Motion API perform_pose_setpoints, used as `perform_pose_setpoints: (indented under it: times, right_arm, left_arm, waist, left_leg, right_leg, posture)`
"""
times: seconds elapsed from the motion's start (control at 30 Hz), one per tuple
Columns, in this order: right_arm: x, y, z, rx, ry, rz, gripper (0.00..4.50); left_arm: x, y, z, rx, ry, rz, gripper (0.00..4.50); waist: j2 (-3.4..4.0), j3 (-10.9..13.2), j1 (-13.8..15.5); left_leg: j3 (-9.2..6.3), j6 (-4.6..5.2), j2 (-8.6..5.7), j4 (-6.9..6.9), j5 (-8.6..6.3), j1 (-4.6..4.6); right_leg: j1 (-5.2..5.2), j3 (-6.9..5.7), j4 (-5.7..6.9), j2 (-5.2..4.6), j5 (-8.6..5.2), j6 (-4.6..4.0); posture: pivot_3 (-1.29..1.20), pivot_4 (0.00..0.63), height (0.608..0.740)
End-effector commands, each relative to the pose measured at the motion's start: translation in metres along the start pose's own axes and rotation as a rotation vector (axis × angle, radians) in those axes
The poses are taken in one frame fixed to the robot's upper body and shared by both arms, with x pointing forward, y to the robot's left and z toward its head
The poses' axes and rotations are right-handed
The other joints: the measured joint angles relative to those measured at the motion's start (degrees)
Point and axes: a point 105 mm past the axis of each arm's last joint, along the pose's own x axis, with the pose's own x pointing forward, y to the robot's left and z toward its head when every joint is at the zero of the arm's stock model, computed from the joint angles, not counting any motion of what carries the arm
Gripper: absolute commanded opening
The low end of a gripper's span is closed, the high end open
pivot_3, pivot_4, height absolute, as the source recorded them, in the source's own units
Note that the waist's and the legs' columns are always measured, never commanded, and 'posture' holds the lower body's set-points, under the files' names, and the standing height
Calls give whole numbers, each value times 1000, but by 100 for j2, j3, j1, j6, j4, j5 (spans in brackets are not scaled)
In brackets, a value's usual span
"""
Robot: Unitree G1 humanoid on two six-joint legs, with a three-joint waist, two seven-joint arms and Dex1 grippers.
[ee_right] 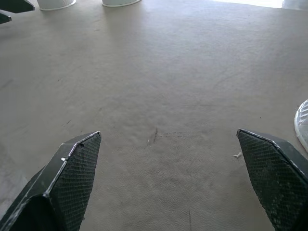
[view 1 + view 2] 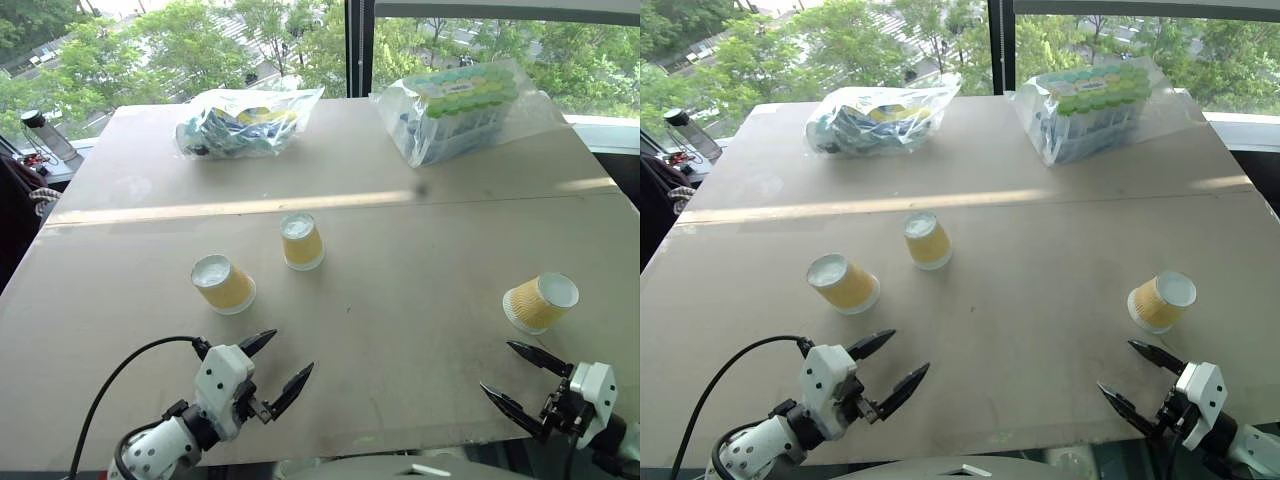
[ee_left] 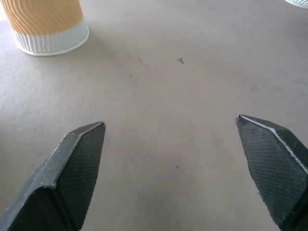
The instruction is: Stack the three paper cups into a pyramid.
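Note:
Three yellow ribbed paper cups stand apart, upside down, on the brown table (image 2: 400, 300): one at the left (image 2: 222, 284), one in the middle (image 2: 302, 242) and one at the right (image 2: 540, 302). No cup rests on another. My left gripper (image 2: 288, 356) hovers open and empty near the front edge, just short of the left cup and to its right. The middle cup's lower part (image 3: 48, 24) lies beyond the open fingers in the left wrist view. My right gripper (image 2: 498, 367) is open and empty, close in front of the right cup.
At the back of the table lie two clear plastic bags of packaged goods, one left of centre (image 2: 245, 122) and one at the right (image 2: 460, 105). A bottle (image 2: 45, 135) stands off the table's left rear corner. A window runs behind the table.

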Motion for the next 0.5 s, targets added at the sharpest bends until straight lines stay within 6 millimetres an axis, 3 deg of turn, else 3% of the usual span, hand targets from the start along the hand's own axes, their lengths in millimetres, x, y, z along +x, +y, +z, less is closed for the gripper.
perform_pose_setpoints:
  times: [0.03,0.23,0.5]
  right_arm:
    - [15,4,24,-38,-91,32,4500]
    - [38,7,39,-47,-144,65,4500]
    - [15,6,27,-34,-96,4,4500]
  left_arm:
    - [-1,-1,15,-4,-56,2,4463]
    - [-3,-2,21,11,-71,-30,4463]
    - [0,-21,58,56,-167,-262,4463]
  waist:
    - [1,0,-15]
    - [-3,0,-3]
    - [-1,1,116]
  left_leg:
    - [0,0,0,0,0,0]
    - [0,-1,0,1,0,1]
    - [-2,-1,0,1,0,-1]
  right_leg:
    - [0,0,0,0,0,0]
    - [-1,0,0,1,0,0]
    - [-2,-4,-1,0,0,0]
  posture:
    - [0,150,740]
    - [0,150,740]
    - [0,150,740]
